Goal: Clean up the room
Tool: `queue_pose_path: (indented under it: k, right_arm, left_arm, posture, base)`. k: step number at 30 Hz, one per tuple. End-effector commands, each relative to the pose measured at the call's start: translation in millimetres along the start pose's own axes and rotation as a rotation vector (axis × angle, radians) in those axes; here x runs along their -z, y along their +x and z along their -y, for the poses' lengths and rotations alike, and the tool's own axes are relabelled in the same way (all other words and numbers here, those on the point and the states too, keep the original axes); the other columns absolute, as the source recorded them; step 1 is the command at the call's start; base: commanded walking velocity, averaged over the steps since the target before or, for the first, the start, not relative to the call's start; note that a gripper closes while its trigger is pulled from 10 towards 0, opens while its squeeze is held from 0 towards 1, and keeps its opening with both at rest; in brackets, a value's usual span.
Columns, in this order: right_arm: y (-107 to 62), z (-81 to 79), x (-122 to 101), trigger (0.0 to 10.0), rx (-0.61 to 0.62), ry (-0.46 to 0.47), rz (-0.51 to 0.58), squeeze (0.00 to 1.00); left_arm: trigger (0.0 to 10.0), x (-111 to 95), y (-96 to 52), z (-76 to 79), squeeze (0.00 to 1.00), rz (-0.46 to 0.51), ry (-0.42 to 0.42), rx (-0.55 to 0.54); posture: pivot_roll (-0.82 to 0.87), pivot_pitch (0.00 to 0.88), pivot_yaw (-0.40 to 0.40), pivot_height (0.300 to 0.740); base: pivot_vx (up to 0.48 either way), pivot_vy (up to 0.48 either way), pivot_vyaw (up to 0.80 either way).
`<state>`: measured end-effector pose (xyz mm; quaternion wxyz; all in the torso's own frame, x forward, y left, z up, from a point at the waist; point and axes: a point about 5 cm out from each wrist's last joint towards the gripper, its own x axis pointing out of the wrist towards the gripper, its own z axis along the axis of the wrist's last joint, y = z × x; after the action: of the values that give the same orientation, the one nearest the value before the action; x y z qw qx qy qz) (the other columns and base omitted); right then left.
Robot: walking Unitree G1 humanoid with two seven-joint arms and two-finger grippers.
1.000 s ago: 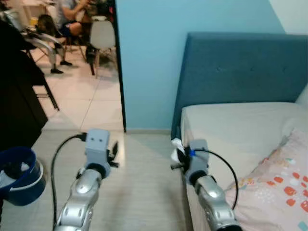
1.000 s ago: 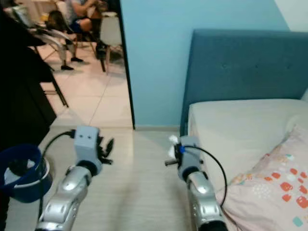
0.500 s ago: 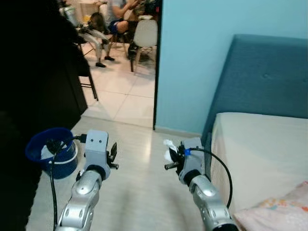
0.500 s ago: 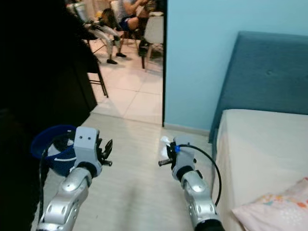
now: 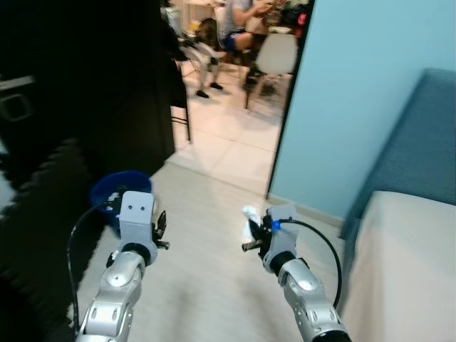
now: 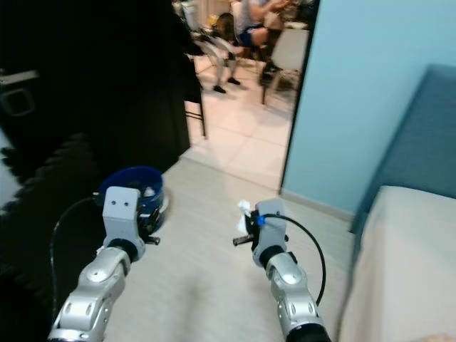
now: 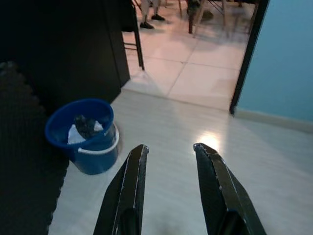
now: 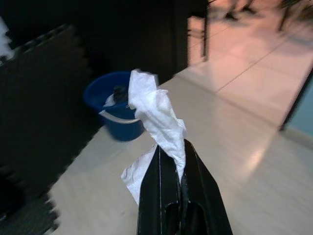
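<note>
A: Report right gripper status.

B: The right gripper [image 8: 171, 161] is pinched on a crumpled white tissue [image 8: 154, 115], fingers pressed together with the paper between them. The tissue stands up past the fingertips and is held above the pale floor [image 5: 206, 285].

A: Left gripper?

B: The left gripper [image 7: 168, 152] is spread, with nothing between its fingers [image 7: 132, 181]. It is held forward over the floor, beside the right arm.

A: Location of the bin?

B: A blue bucket [image 7: 83, 134] stands on the floor at the robot's left, next to a dark foam mat [image 7: 24, 161] and a black door [image 5: 92, 85]. It already contains white and dark scraps.

A: Surroundings?

B: A light-blue wall [image 5: 356, 100], a blue headboard [image 5: 420, 149], the bed [image 5: 406, 263] at right. Through the doorway, a seated person [image 5: 239, 18] by a white chair [image 5: 274, 53].
</note>
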<state>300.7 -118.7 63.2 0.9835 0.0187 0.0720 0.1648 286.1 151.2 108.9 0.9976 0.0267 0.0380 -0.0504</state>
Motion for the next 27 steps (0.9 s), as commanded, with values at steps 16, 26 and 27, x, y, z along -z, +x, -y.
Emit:
queue_pose_path:
  k: [16,26,27]
  right_arm:
    - [-0.1,-1.1,1.3,10.0,-0.034,0.005,-0.001,0.0]
    - [1.5,-4.3,1.2,10.0,-0.068,0.011,-0.004,0.0]
    - [2.7,-5.0,0.7,10.0,-0.071,0.01,-0.004,0.0]
  left_arm:
    - [10.0,0.4,0.9,1.2,0.0,-0.005,0.005,-0.007]
    - [10.0,-1.9,1.7,4.0,0.0,0.014,-0.023,-0.007]
    - [10.0,-2.9,2.3,2.3,0.0,0.017,-0.024,-0.018]
  posture:
    - [0.07,0.0,-0.036,0.74]
    - [0.08,0.0,-0.046,0.74]
    - [0.08,0.0,-0.049,0.74]
  base:
    - [0.0,0.0,0.75]
    - [0.162,0.0,0.0]
    - [0.352,0.0,0.0]
